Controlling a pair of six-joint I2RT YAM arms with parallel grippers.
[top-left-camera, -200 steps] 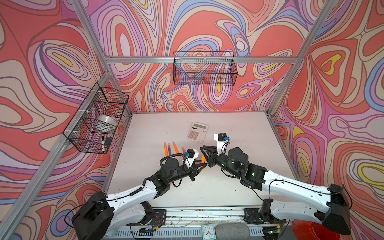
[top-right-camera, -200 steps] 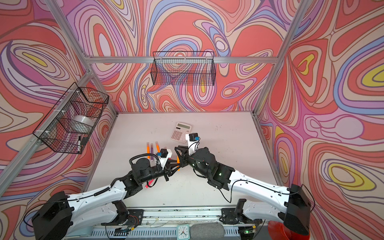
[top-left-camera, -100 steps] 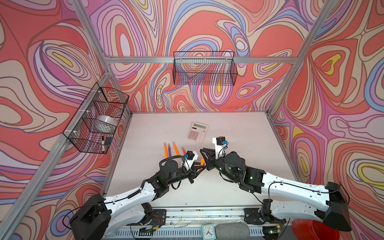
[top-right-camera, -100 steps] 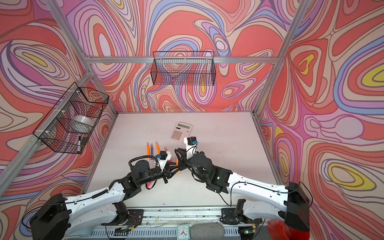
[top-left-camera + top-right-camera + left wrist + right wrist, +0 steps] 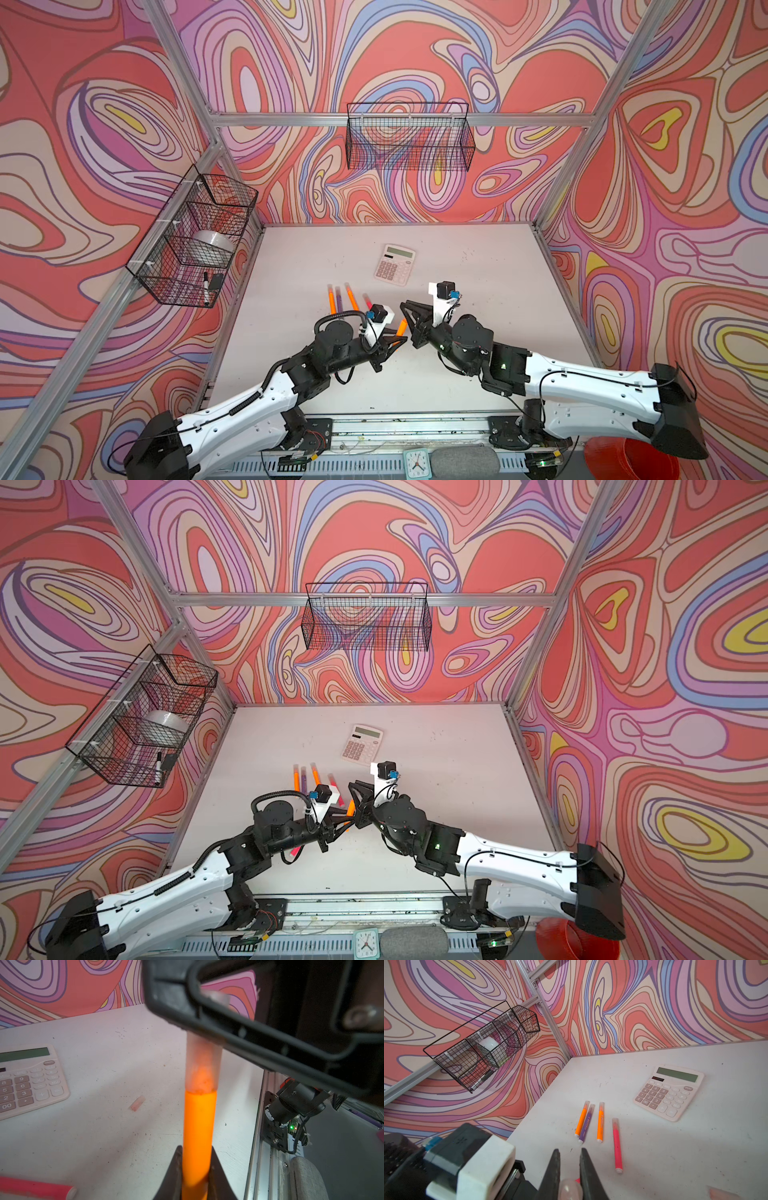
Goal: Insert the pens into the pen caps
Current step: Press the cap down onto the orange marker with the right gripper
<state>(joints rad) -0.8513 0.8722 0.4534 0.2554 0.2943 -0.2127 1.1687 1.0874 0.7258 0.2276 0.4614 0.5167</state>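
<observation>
Top views: left tool [image 5: 397,338] meets right tool [image 5: 406,310] midtable.

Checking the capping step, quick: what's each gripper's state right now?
Left gripper: closed on the orange pen.
Right gripper: closed on a pen cap, which sits over that pen's tip.

Orange pen [image 5: 198,1136] tip in transl. cap [image 5: 202,1064], 4 capped pens [image 5: 600,1124] flat
</observation>
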